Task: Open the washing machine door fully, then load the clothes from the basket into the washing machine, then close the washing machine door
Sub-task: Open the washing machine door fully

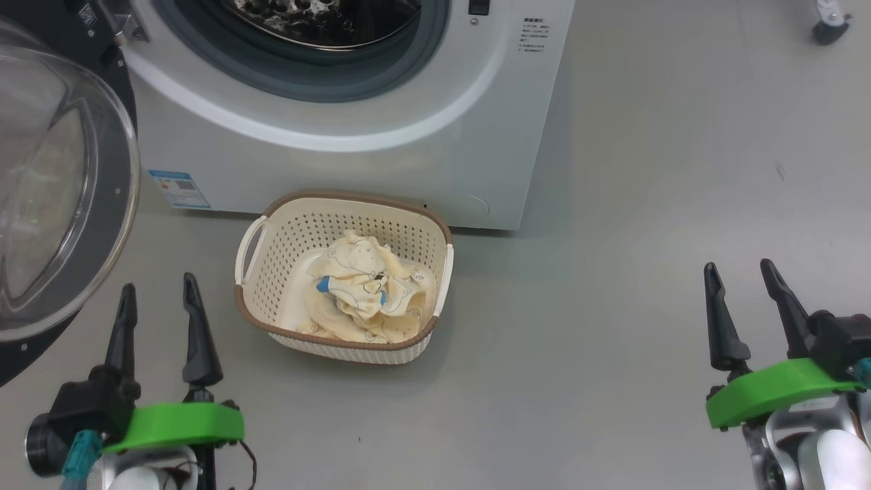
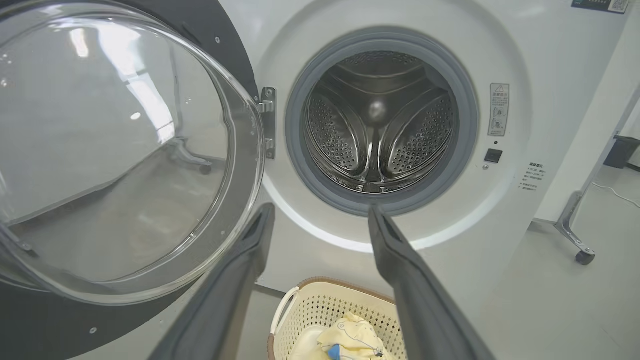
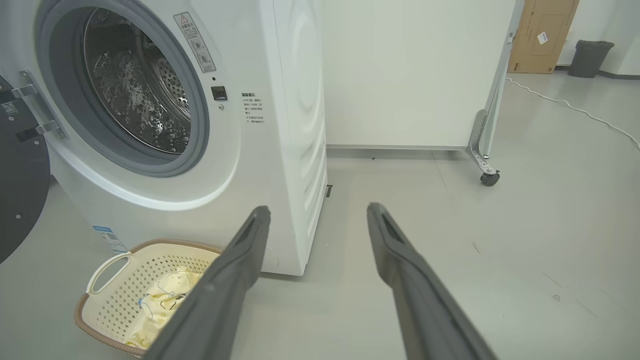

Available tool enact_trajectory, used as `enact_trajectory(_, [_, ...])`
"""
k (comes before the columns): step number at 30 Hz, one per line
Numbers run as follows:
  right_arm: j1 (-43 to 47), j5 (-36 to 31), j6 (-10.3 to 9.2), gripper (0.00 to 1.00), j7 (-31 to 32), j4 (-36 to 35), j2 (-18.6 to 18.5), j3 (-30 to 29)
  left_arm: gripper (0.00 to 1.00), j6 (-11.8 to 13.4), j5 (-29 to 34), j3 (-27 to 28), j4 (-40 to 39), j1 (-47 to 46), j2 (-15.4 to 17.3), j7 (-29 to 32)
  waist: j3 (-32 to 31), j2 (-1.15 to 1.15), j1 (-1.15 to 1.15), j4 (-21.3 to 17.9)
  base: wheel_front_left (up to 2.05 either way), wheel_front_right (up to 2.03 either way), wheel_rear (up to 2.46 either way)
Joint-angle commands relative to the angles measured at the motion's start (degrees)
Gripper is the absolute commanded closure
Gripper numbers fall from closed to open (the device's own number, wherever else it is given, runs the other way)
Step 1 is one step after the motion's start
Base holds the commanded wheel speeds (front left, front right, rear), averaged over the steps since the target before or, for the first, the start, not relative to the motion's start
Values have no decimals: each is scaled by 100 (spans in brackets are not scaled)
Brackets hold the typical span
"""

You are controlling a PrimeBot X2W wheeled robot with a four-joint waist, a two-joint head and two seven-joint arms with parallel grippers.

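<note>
The white washing machine [image 1: 354,163] stands at the top of the head view with its steel drum [image 2: 380,130] bare inside. Its door [image 1: 47,190] is swung out wide to the left, glass bowl facing me. On the floor in front sits the cream basket [image 1: 272,272] holding pale yellow clothes [image 1: 367,292] with blue patches. My left gripper [image 1: 156,292] hangs open and empty, just left of the basket and below the door. Far out to the right over bare floor, my right gripper [image 1: 738,272] is also open with nothing in it.
Grey floor spreads to the right of the machine. A white panel on a castor leg [image 3: 487,172] stands behind the machine's right side, with a cable [image 3: 565,105], a cardboard box [image 3: 545,35] and a dark bin [image 3: 592,57] further back.
</note>
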Motion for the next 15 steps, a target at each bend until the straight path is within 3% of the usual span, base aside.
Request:
enact_trajectory(1, [-109, -48, 1, 0, -13, -225, -72, 102, 0, -34, 74, 136, -108, -163, 58, 40, -7, 0, 0, -101, 0, 0, 0])
enact_trajectory(15, [-19, -193, 1, 0, -38, -444, -72, 133, 0, 103, 307, -143, 388, -263, 114, 290, -96, 0, 0, -622, 0, 0, 0])
